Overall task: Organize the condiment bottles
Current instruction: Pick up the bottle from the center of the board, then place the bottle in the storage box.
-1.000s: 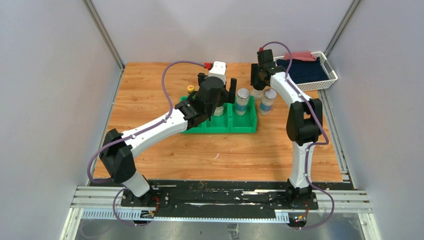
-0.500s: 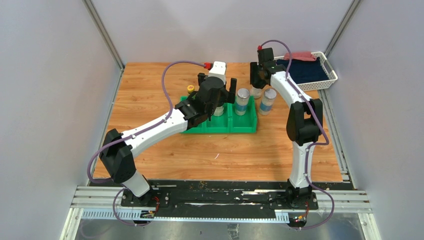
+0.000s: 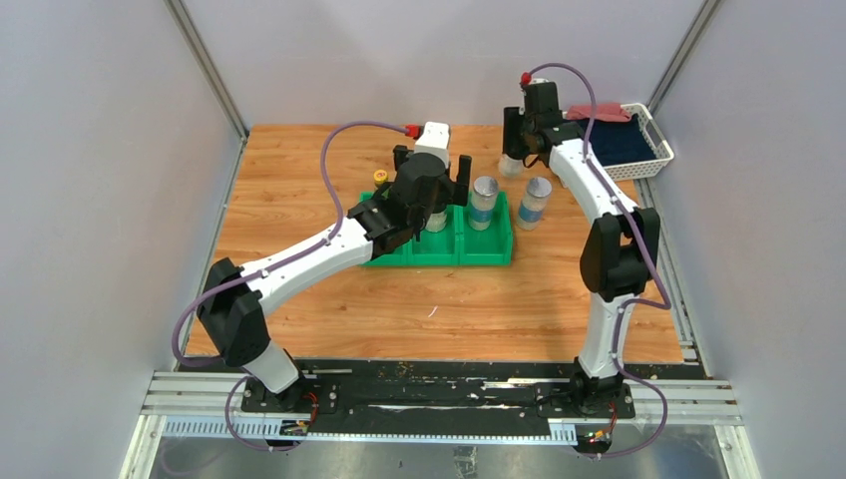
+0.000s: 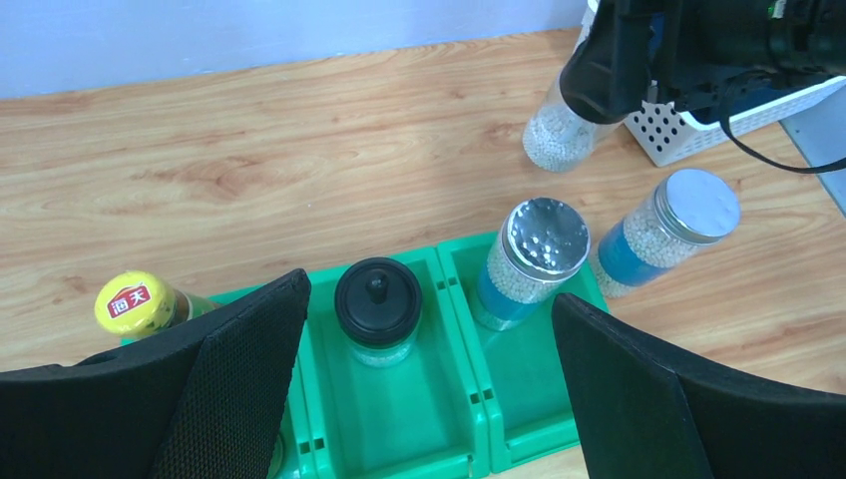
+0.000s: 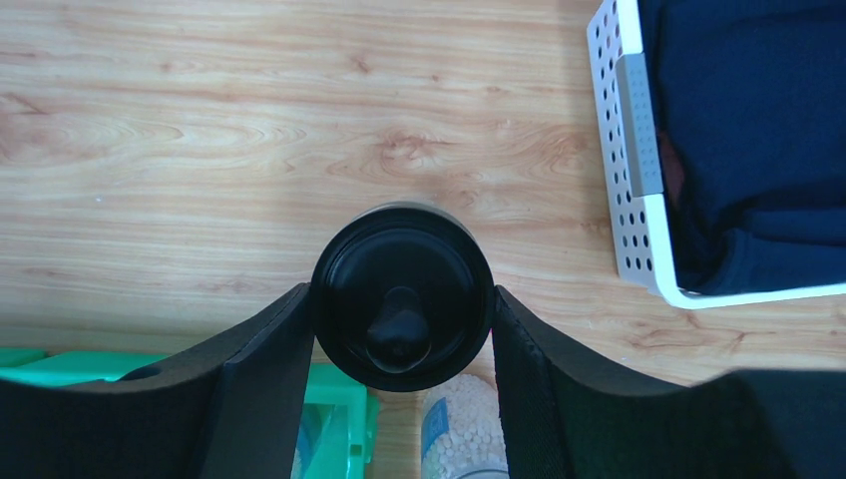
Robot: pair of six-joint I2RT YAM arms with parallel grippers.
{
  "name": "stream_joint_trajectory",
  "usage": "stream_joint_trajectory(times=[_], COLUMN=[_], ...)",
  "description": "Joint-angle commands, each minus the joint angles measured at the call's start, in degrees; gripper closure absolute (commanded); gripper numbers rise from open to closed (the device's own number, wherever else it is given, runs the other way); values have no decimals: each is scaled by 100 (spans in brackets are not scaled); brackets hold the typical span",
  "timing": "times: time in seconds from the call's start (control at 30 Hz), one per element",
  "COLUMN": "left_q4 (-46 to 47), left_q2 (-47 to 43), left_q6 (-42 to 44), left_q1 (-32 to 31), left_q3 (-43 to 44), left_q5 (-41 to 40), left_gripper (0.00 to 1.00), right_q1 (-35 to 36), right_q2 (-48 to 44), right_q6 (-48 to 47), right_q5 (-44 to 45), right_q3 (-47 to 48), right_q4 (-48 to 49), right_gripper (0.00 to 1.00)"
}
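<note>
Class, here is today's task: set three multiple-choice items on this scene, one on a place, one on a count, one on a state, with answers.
1. Which compartment of the green bin holds a black-knob bottle? A left B middle C right
2. How many silver-lidded shakers show? A one B four C two
3. The right gripper is A shut on the other black-knob bottle B open, empty C shut on a shaker
Answers: B, compartments flank it; C, one binned, one on the table; A, its fingers clasp the lid.
</note>
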Motion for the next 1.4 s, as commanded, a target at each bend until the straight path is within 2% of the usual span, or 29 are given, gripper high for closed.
stream_joint_trajectory(times=[0.0,0.23,0.6,0.73,1.13,1.37], left_q4=[102,359,1009,1092,1195,1228], left_q2=[-332,-769,-1896,-2323,-3197,-3414], left_q6=[-9,137,1144,1312,1476,1555], left_q1=[39,30,-163,-231,-258,-260], left_q3=[-63,-322,-733,-854,-977,-979], left_q5=[-147,-196,-51,-15,4,-59], left_gripper=[1,2,4,4,5,5], right_q1=[-63,66,707,1153,3200,3898], right_q2=[-558,-1165,-2266,-2643,-3277,-3394], right_q6=[-118,-164,-268,-317,-568,-405], right_q5=[-60,-66,132,361,1562,1954], right_q3=[207,21,-476,-713,-1415,-1919], right_q4=[233,253,290,290,275,290], right_gripper=[100,100,100,100,100,100])
